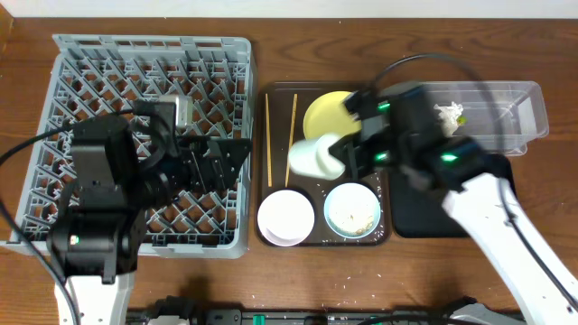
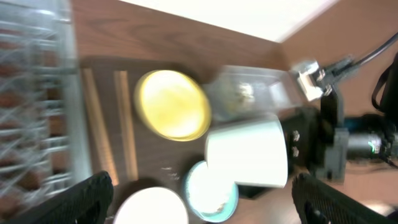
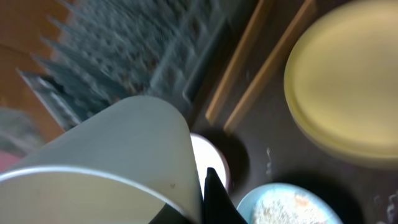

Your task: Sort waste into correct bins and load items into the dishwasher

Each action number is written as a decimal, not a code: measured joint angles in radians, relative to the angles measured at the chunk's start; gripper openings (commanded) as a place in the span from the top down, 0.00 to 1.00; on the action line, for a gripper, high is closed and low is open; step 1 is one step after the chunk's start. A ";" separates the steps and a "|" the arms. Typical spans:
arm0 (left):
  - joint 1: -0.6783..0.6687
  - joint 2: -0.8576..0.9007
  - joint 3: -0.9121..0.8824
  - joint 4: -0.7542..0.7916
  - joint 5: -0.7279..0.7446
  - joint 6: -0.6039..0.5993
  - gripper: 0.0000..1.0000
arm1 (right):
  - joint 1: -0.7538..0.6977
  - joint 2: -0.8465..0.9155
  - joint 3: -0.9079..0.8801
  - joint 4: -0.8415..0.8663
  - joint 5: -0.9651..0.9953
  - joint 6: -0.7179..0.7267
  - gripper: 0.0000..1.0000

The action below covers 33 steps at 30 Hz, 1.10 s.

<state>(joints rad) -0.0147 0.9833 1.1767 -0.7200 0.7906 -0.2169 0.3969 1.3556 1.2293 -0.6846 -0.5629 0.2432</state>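
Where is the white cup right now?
In the overhead view, the white cup is held by the right fingers over the middle of the tray, between the yellow plate and the blue bowl.

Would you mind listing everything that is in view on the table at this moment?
dish rack: one, grey, table's left side
brown tray: one, dark brown, centre
chopsticks: two, wooden, on the brown tray's left part
plate: one, yellow, far end of the brown tray
white bowl: one, white, near left of the brown tray
blue bowl: one, light blue with food residue, near right
cup: one, white, held over the brown tray
clear container: one, transparent, food scraps inside, far right
black tray: one, black, right of the brown tray
left gripper: black, open, at the rack's right edge
right gripper: black, shut on the cup
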 measured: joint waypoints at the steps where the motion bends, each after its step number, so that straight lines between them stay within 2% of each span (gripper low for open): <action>1: 0.000 0.014 0.000 0.039 0.069 -0.008 0.07 | -0.044 -0.017 0.001 0.054 -0.082 -0.012 0.99; 4: 0.000 0.056 0.001 0.146 0.286 -0.043 0.06 | -0.148 -0.034 0.003 0.220 -0.375 -0.040 0.99; 6: 0.000 0.081 0.001 0.186 0.419 -0.066 0.07 | -0.153 -0.034 0.002 0.306 -0.528 -0.044 0.99; 11: 0.000 0.097 0.001 0.202 0.610 -0.082 0.07 | -0.106 -0.034 0.002 0.421 -0.705 -0.024 0.99; 15: 0.000 0.097 0.001 0.202 0.695 -0.094 0.07 | -0.049 -0.034 0.002 0.462 -0.719 -0.005 0.99; 21: -0.059 0.097 0.001 0.203 0.729 -0.098 0.11 | 0.048 -0.031 0.002 0.504 -0.647 0.013 0.99; 22: -0.077 0.097 0.001 0.203 0.729 -0.098 0.23 | 0.057 -0.030 0.002 0.509 -0.635 0.013 0.99; 25: -0.121 0.098 0.000 0.204 0.710 -0.093 0.34 | 0.073 -0.029 0.002 0.552 -0.620 0.029 0.98; 26: -0.126 0.099 0.000 0.205 0.701 -0.095 0.36 | 0.073 -0.029 0.002 0.552 -0.621 0.038 0.90; 28: -0.127 0.099 0.000 0.205 0.690 -0.093 0.36 | 0.073 -0.029 0.002 0.549 -0.610 0.049 0.54; 29: -0.131 0.099 0.000 0.203 0.684 -0.095 0.37 | 0.073 -0.029 0.002 0.545 -0.606 0.050 0.44; 31: -0.138 0.099 0.000 0.204 0.664 -0.097 0.38 | 0.073 -0.028 0.002 0.528 -0.590 0.053 0.28; 33: -0.137 0.099 0.000 0.202 0.631 -0.098 0.39 | 0.069 -0.028 0.002 0.488 -0.571 0.054 0.23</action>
<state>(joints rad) -0.1520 1.0821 1.1770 -0.5182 1.4216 -0.3145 0.4656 1.3273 1.2312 -0.1963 -1.1343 0.2974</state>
